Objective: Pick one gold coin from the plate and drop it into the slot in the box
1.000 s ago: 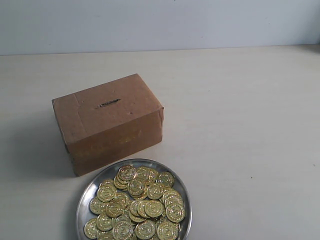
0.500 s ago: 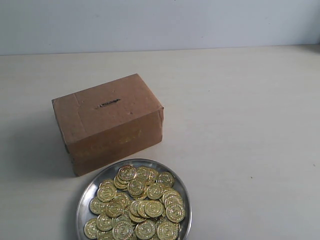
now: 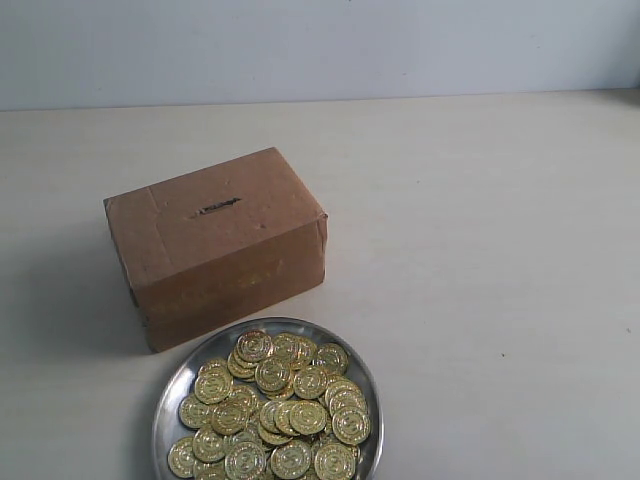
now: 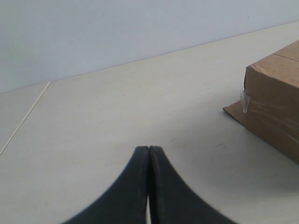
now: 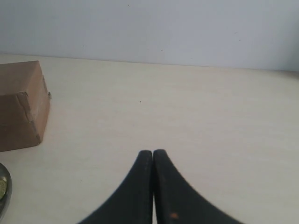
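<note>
A brown cardboard box (image 3: 215,245) stands left of centre in the exterior view, with a short dark slot (image 3: 216,208) in its top face. Just in front of it sits a round silver plate (image 3: 178,380) heaped with several gold coins (image 3: 275,405). Neither arm shows in the exterior view. My left gripper (image 4: 148,149) is shut and holds nothing, well above bare table, with a corner of the box (image 4: 275,105) off to one side. My right gripper (image 5: 153,153) is also shut and holds nothing; the box (image 5: 21,105) and the plate's rim (image 5: 3,189) lie at that view's edge.
The pale table (image 3: 480,260) stretches wide to the right of the box and plate. A light wall (image 3: 320,45) runs along the table's far edge. A thin seam (image 4: 23,116) crosses the table in the left wrist view.
</note>
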`<state>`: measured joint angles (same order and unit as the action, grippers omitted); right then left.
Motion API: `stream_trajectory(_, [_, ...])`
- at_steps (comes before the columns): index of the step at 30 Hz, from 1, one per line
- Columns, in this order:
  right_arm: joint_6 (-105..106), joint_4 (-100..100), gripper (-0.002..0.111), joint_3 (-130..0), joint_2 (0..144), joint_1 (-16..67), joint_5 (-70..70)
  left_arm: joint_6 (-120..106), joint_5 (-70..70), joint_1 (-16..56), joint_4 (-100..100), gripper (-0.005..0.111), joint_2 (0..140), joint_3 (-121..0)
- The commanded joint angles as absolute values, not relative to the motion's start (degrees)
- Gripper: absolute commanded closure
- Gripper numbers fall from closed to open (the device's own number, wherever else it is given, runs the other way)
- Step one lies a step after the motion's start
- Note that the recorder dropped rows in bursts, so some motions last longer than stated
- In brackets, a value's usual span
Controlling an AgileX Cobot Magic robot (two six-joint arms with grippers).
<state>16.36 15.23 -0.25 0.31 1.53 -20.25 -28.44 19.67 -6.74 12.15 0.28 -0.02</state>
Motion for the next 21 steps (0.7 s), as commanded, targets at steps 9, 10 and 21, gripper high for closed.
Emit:
stream_trajectory(9, [16.3, 16.2, 0.108, 0.0, 0.0, 2.8, -20.0, -28.1, 19.2, -6.9, 12.1, 0.107, 0.0, 0.0])
stream_trajectory(10, [16.3, 16.2, 0.108, 0.0, 0.0, 2.8, -20.0, -28.1, 19.2, -6.9, 12.1, 0.107, 0.0, 0.0])
stream_trajectory(21, [16.3, 16.2, 0.108, 0.0, 0.0, 2.8, -20.0, -28.1, 19.2, -6.9, 12.1, 0.107, 0.0, 0.0])
